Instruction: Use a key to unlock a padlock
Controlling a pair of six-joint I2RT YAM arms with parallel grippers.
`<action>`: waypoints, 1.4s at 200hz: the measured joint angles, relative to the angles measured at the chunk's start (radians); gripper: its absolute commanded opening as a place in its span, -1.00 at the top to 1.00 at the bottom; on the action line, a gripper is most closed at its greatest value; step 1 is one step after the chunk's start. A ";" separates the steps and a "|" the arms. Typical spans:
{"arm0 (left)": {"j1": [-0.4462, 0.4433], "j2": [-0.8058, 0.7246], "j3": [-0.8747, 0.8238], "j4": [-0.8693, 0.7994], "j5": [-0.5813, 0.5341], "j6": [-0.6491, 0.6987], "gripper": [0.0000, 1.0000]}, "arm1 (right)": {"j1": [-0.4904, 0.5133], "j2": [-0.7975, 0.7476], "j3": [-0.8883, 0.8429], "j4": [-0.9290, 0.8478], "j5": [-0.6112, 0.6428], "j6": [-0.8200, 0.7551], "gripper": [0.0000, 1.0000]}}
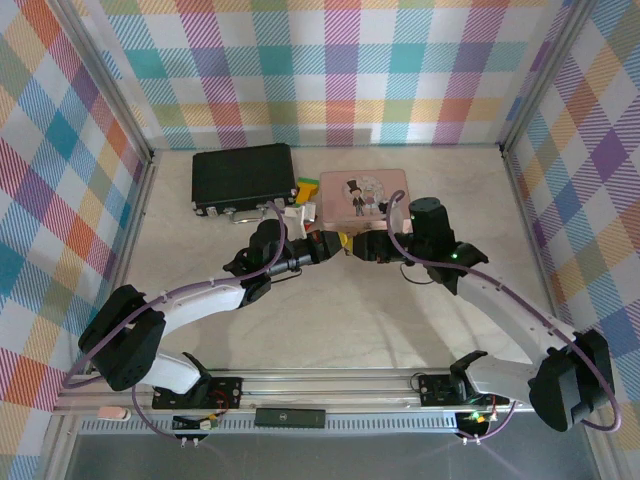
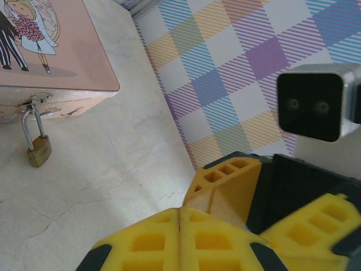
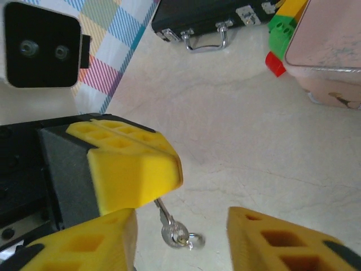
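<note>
1. Top view: the left gripper [image 1: 322, 247] and right gripper [image 1: 352, 246] meet tip to tip. The pink tin [image 1: 363, 193] sits just beyond them, and a black case [image 1: 243, 177] lies beyond and left of the left gripper.
2. Left wrist view: the left gripper's pads are pressed together with no gap at the seam. The padlock [image 2: 38, 151] is ahead and to the left, well apart from the tips. It hangs by its shackle from the tin's hasp.
3. Right wrist view: the right gripper's fingers [image 3: 293, 243] stand wide apart with nothing clamped between them. Above its left finger, the left gripper's closed pads pinch the key [image 3: 172, 228]. The free end, with a small ring, dangles below. Blocks [image 3: 279, 39] and the case lie far ahead.
4. This looks like a handover of the key to the left gripper. The right gripper should back straight off without brushing the ring.
5. The dangling end looks like the bow, so the blade may be buried in the pads. If so, a re-grip is needed before insertion.
6. The padlock hangs loose and will likely swing, so the right gripper should steady its body.
7. No writing or brand is legible. The tin lid carries a cartoon bride and groom.
</note>
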 measured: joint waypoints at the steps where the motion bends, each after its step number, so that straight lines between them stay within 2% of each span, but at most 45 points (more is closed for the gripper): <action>1: 0.000 0.000 0.000 -0.001 0.000 0.001 1.00 | -0.001 -0.002 -0.002 0.000 0.000 0.000 0.03; 34: 0.005 -0.003 0.000 -0.005 0.026 0.061 1.00 | -0.016 -0.077 -0.075 0.048 -0.017 0.002 0.03; 94: 0.021 -0.014 0.006 0.006 0.110 0.124 1.00 | -0.016 -0.080 -0.210 0.237 -0.117 0.050 0.14; 140: 0.022 -0.010 0.006 0.071 0.139 0.097 1.00 | -0.016 -0.039 -0.258 0.413 -0.186 0.107 0.37; 175: 0.024 0.002 0.006 0.101 0.140 0.078 1.00 | -0.016 -0.026 -0.266 0.483 -0.209 0.133 0.58; 236: 0.024 0.002 0.005 0.124 0.147 0.060 1.00 | -0.016 -0.026 -0.279 0.537 -0.219 0.141 0.46; 254: 0.024 0.002 0.004 0.130 0.147 0.055 1.00 | -0.016 -0.026 -0.289 0.555 -0.226 0.151 0.58; 280: 0.024 0.002 0.004 0.131 0.146 0.049 1.00 | -0.016 -0.025 -0.295 0.582 -0.237 0.160 0.86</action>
